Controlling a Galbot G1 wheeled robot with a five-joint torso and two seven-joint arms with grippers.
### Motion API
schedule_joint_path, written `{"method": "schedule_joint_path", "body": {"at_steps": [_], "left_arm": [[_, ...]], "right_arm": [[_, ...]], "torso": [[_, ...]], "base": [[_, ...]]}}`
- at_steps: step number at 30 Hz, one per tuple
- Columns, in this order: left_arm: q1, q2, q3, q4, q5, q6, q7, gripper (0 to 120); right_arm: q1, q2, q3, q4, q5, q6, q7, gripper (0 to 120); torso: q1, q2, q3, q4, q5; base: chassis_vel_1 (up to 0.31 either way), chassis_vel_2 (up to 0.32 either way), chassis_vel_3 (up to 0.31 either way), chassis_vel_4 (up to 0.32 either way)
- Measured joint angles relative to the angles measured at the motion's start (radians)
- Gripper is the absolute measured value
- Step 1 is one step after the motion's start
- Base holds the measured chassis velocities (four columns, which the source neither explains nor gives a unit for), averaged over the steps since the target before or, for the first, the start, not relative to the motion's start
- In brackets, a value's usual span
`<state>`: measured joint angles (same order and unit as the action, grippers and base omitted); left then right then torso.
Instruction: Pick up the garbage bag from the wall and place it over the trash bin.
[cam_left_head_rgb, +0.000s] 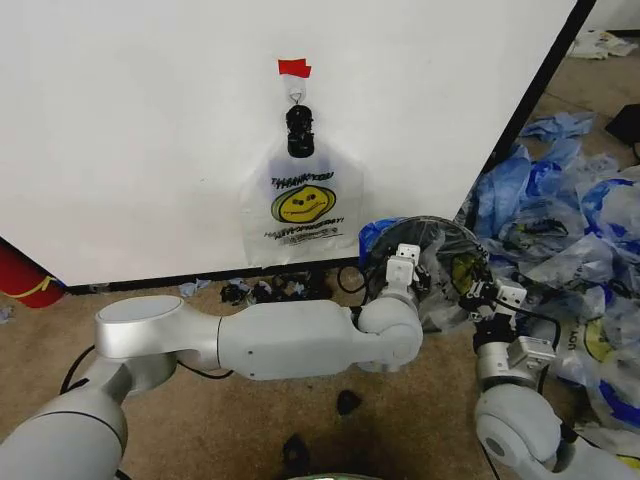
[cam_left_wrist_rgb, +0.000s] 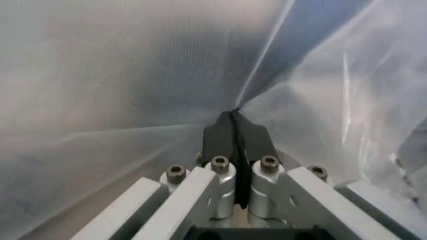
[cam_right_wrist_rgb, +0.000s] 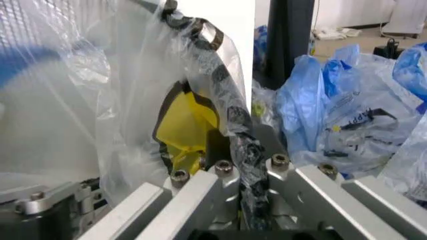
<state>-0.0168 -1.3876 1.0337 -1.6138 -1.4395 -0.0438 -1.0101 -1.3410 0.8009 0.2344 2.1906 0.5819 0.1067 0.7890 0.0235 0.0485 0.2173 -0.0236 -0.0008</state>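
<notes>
Translucent thin plastic garbage bag (cam_left_head_rgb: 445, 262) is stretched over the round black wire-mesh trash bin (cam_left_head_rgb: 432, 300), beside the white wall (cam_left_head_rgb: 150, 120). Left end effector (cam_left_head_rgb: 402, 258) and right end effector (cam_left_head_rgb: 487, 296) each pinch its crinkly film at the rim; seating it remains, I judge.

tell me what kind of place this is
Likely a staged test area, not a home: a freestanding white wall panel on brown carpet, one smiley bag clipped to its hook, and a heap of spare blue bags dumped beside the mesh bin.
</notes>
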Motion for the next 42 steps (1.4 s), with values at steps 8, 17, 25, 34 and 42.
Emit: {"method": "schedule_joint_path", "body": {"at_steps": [8,17,25,34,42], "left_arm": [[-0.009,-0.044,0.006,0.051,0.002,0.000,-0.009,0],[-0.026,-0.073,0.013,0.102,0.000,-0.004,-0.009,0],[-0.017,-0.062,0.015,0.114,0.003,-0.013,-0.010,0],[-0.007,-0.078,0.014,0.138,0.011,-0.020,-0.013,0],[0.005,-0.085,0.016,0.168,0.020,-0.023,-0.007,0]], "right_arm": [[-0.012,-0.002,-0.002,0.019,-0.008,0.001,-0.001,0],[-0.042,-0.005,0.002,0.038,-0.021,0.008,-0.007,0],[-0.048,-0.010,0.000,0.048,-0.022,0.011,-0.014,0],[-0.058,-0.011,-0.005,0.055,-0.028,0.016,-0.025,0],[-0.070,-0.008,-0.005,0.061,-0.037,0.019,-0.034,0]], "torso": [[0.000,0.000,0.000,0.0001,-0.0001],[0.000,0.000,0.000,-0.0001,-0.0001],[0.000,0.000,0.000,0.0001,-0.0002],[0.000,0.000,0.000,0.0000,-0.0002],[0.000,0.000,0.000,0.0000,-0.0002]], "base": [[0.000,0.000,0.000,0.000],[0.000,0.000,0.000,0.000],[0.000,0.000,0.000,0.000],[0.000,0.000,0.000,0.000],[0.000,0.000,0.000,0.000]]}}
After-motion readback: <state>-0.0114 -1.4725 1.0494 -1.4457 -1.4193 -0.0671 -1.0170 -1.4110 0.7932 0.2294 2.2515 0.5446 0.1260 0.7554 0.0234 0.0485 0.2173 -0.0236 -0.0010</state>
